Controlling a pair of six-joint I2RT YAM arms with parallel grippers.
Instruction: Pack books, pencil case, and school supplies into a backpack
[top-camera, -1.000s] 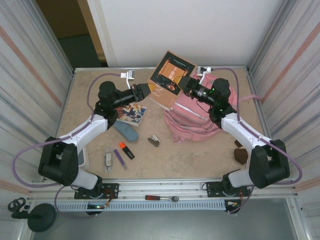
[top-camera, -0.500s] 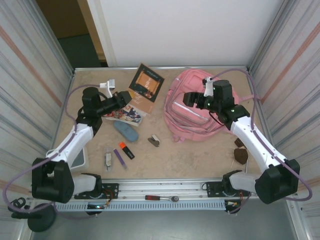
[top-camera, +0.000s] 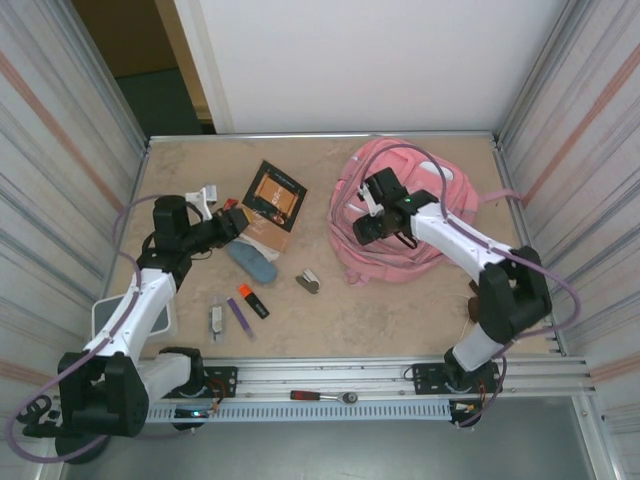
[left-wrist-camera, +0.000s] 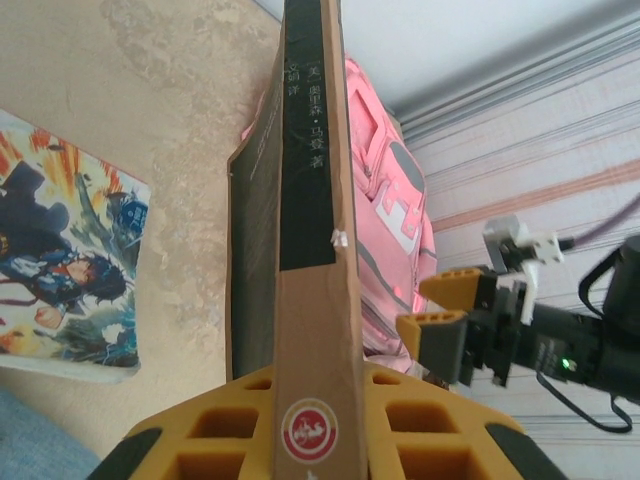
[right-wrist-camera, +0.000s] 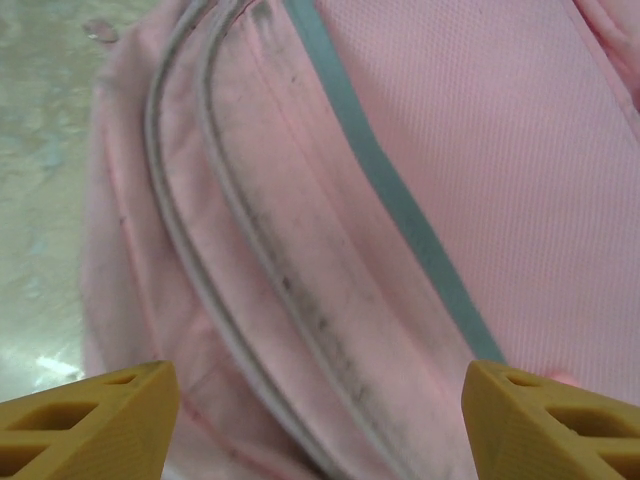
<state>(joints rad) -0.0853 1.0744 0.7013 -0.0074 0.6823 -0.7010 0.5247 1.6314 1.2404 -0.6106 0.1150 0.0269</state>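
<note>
The left hand (top-camera: 232, 222) is clamped shut on the brown-tan paperback book with the dark cover picture (top-camera: 274, 198). It holds the book roughly flat over the left half of the beige counter (top-camera: 400, 310), well apart from the bag. Beside it the colourful cartoon-cover paperback (left-wrist-camera: 60, 270) lies flat, with the slate-blue soft pencil case (top-camera: 252, 263) near. The orange-and-black highlighter (top-camera: 253, 301) and thin purple pen (top-camera: 238, 315) lie nearer the arms. None of these is packed. To the right lies the large pink fabric backpack (top-camera: 395, 262). The right hand (right-wrist-camera: 320, 410) hovers over its zip seams, fingers spread wide, holding nothing.

I judge that loading the first book is the step in hand. Whether the zip is undone I cannot tell. Next, the right hand must hold the opening apart so the left can carry the book across and slide it in edge first.
</note>
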